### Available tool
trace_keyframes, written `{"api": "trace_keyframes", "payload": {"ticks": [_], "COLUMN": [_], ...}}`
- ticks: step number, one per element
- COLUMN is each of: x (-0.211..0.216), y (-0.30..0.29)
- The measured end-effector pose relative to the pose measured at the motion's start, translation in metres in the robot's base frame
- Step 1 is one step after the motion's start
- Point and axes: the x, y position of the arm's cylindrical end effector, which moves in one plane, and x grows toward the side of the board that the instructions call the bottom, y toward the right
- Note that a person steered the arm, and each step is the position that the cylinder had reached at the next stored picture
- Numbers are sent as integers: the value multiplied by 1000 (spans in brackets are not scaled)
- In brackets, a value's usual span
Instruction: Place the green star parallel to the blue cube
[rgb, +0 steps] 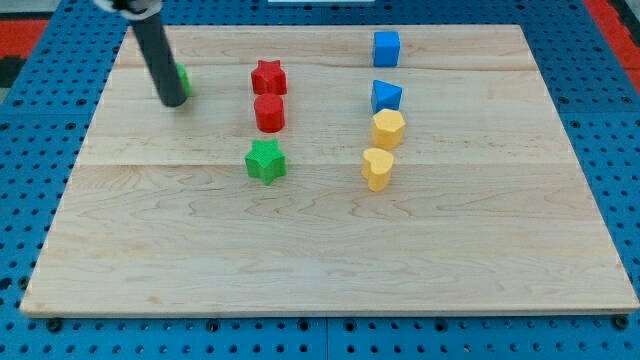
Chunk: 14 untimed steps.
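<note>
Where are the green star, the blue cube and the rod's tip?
green star (265, 161): camera view, middle of its top face.
blue cube (386, 48): camera view, middle of its front face.
my tip (174, 102): camera view, rod's very end.

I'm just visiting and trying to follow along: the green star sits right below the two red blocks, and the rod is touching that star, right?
Not quite. The green star does sit just below the two red blocks, a red star and a red rounded block. But my tip is not touching it: the camera view shows it far off toward the view's top left, beside another green block it partly hides.
</note>
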Motion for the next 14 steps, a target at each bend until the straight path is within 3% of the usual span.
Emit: {"api": "trace_keyframes", "payload": {"ticks": [2,6,8,11,12,14], "x": [-69,-69,-104,-108,-127,-111], "y": [-6,23,89,89,103,129]}}
